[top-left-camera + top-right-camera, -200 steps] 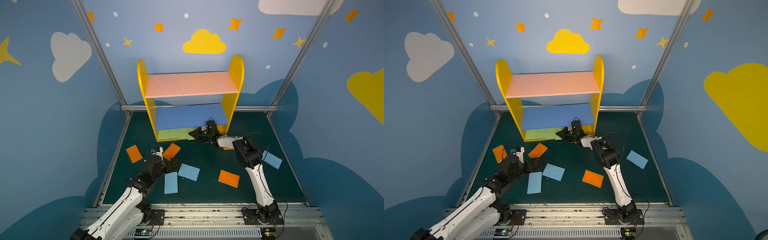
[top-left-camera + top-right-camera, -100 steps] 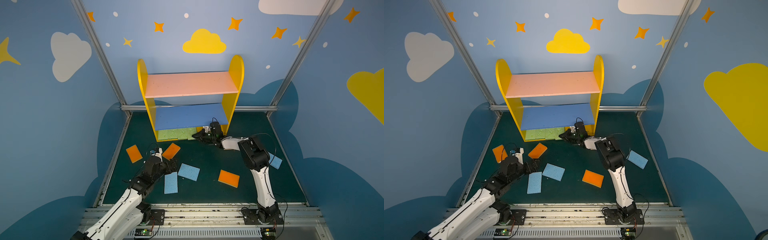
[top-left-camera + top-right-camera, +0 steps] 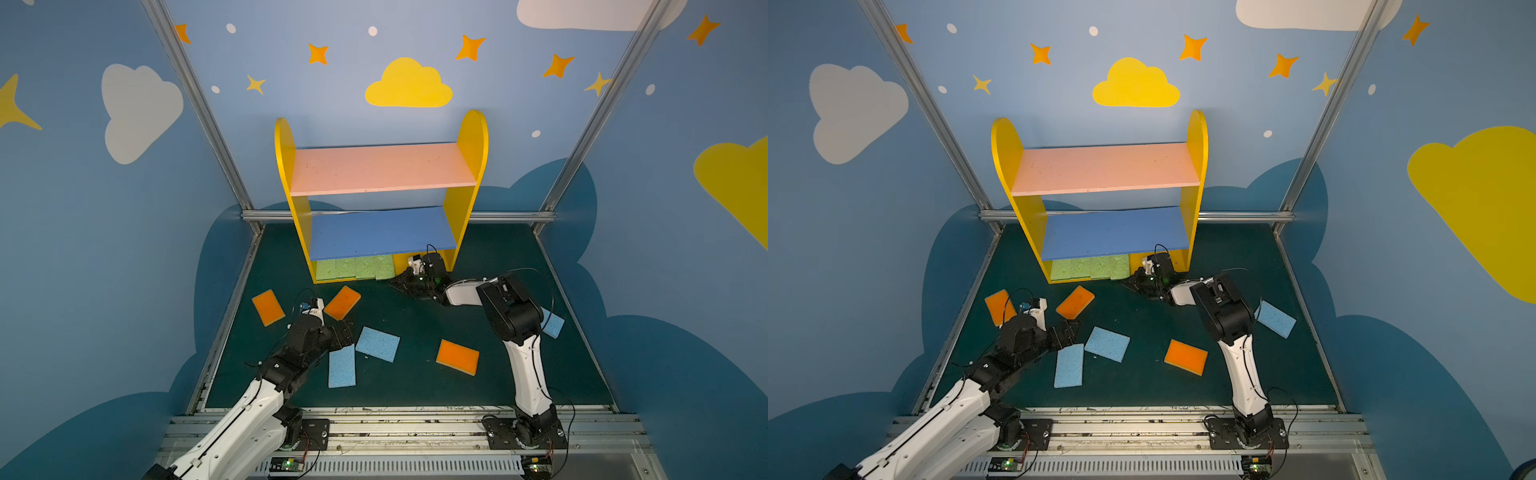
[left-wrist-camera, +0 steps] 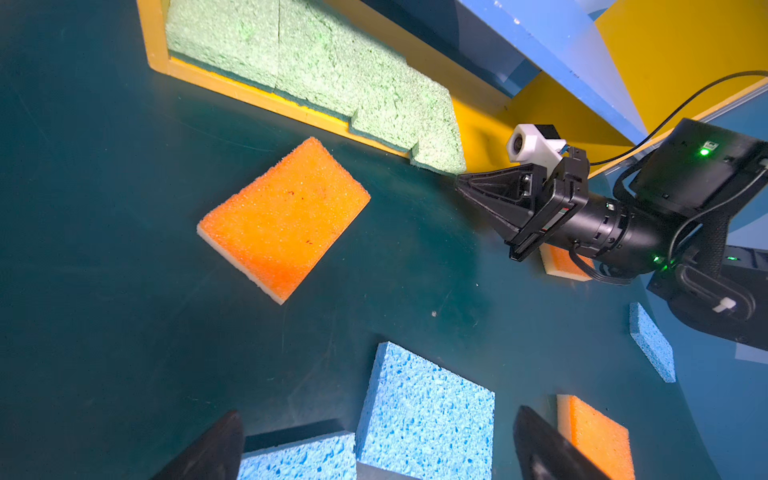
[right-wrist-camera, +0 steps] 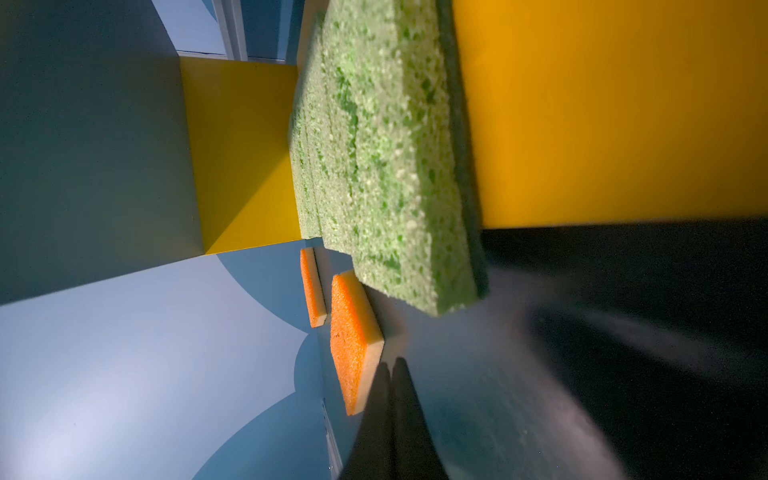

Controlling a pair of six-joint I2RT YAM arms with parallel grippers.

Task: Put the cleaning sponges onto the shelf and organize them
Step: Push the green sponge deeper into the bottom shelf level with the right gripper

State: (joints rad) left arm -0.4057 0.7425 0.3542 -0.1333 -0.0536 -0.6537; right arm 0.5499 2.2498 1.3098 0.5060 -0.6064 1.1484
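Right gripper (image 3: 392,284) just backed out of the bottom of the shelf (image 3: 467,166), jaws pressed together, holding nothing. Green sponges (image 3: 353,268) left there in a row, the last one slightly overhanging. Probably not quite done with green. Still to shelve: orange sponges (image 3: 342,302) and blue sponges (image 3: 377,344) in front of the shelf, near the wide-open, empty left gripper (image 4: 376,411).

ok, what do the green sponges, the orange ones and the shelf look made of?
Green sponges: open-cell foam, matte, coarse pitted surface, darker layer underneath. Orange sponges: finer grainy matte face on a pale foam layer, seen at the edge. Shelf: rigid flat boards, smooth opaque paint; probably wood or fibreboard, no grain visible.
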